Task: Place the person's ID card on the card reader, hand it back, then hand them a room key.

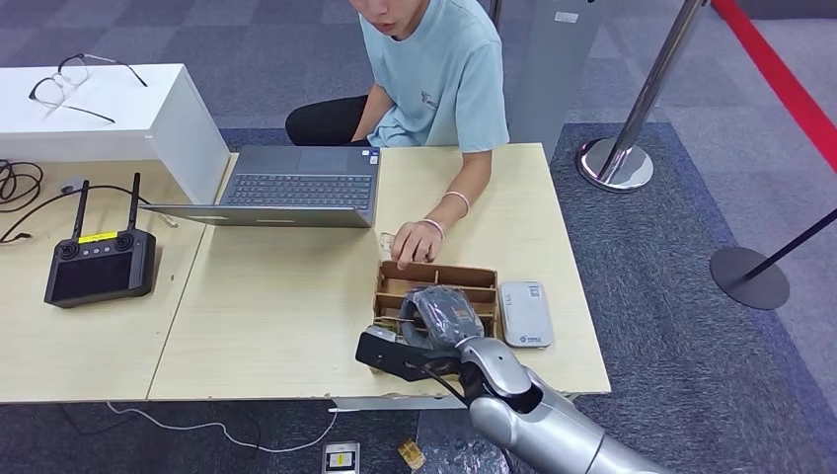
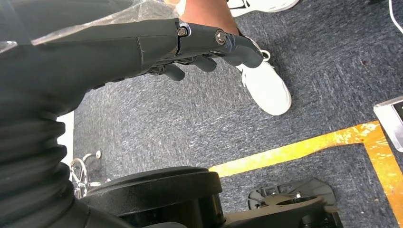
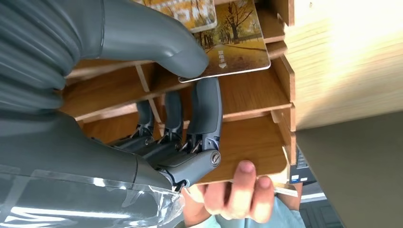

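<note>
The key card [image 3: 233,45], with a yellow autumn tree picture on it, lies in the wooden tray [image 1: 464,278] on the right part of the desk [image 1: 286,306]. In the right wrist view the thumb of the right robot hand [image 3: 190,104] presses on one face of the card and a dark finger [image 3: 209,109] reaches under its other face. So the card is pinched at its edge, and most of it sticks out past the thumb, over a tray divider. A second card with a similar picture lies just beside it, partly under the thumb; I cannot tell if the thumb touches it too.

The card is flat, and its long axis seems to run across the tray compartments. In the head view the right robot hand [image 1: 439,318] sits over the near part of the tray, and it hides the card there.

The person's hand [image 1: 417,240] rests at the far edge of the tray, touching it. So the hand-over direction is away from the robot, across the tray. I judge that the card must first come up out of the compartment before it goes to the far side.

The card reader [image 1: 525,313] lies just right of the tray, with nothing on it.

The left robot hand [image 2: 204,45] hangs over the floor with fingers nearly straight and holds nothing. The right hand is clearly the nearer one.
</note>
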Controlling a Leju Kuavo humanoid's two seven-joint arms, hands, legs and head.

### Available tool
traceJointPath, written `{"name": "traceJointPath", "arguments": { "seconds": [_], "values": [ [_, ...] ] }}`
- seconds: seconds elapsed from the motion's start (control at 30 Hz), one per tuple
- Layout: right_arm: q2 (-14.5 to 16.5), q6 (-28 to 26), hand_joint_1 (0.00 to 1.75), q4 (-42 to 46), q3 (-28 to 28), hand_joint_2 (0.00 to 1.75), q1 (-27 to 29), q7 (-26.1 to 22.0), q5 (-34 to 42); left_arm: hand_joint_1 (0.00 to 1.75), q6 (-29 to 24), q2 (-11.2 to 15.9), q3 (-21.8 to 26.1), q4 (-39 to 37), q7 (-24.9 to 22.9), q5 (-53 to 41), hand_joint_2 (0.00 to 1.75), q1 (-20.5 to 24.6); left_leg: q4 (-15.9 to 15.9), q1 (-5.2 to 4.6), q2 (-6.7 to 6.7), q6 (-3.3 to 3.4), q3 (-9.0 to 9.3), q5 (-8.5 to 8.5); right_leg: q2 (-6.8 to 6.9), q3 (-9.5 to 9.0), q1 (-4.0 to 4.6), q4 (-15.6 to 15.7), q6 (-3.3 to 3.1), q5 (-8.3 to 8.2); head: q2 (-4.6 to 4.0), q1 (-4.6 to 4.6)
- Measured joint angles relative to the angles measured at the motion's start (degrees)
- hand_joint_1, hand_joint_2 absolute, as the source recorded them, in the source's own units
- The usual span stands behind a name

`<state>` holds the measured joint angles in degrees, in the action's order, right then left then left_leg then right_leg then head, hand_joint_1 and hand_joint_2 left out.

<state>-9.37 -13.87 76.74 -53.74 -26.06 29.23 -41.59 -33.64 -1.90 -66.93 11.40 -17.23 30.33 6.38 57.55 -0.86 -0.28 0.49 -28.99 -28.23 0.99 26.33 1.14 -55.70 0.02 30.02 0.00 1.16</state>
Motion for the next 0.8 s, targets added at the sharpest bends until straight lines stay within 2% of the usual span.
{"name": "traceJointPath", "arguments": {
  "seconds": [0.47, 0.8],
  "values": [
    [0.92, -1.37, 1.75, -0.95, 0.03, 1.75, 0.74, -0.43, 0.06, 0.00, -0.02, 0.00, 0.00, 0.01, -0.19, 0.11, 1.75, 0.04, 0.00, 0.00, 0.02, 0.00, 0.11, -0.01, -0.01, -0.10, 0.00, 0.01, 0.00, 0.00, 0.00, -0.01],
    [1.11, -8.18, 1.75, -1.32, 0.11, 1.75, 0.79, -1.35, -2.36, 0.00, -0.15, 0.00, 0.01, 0.01, 0.13, 0.14, 1.75, 0.01, 0.01, -0.01, 0.01, 0.01, 0.06, -0.01, -0.01, -0.10, -0.01, 0.00, 0.00, 0.00, 0.00, -0.01]
  ]
}}
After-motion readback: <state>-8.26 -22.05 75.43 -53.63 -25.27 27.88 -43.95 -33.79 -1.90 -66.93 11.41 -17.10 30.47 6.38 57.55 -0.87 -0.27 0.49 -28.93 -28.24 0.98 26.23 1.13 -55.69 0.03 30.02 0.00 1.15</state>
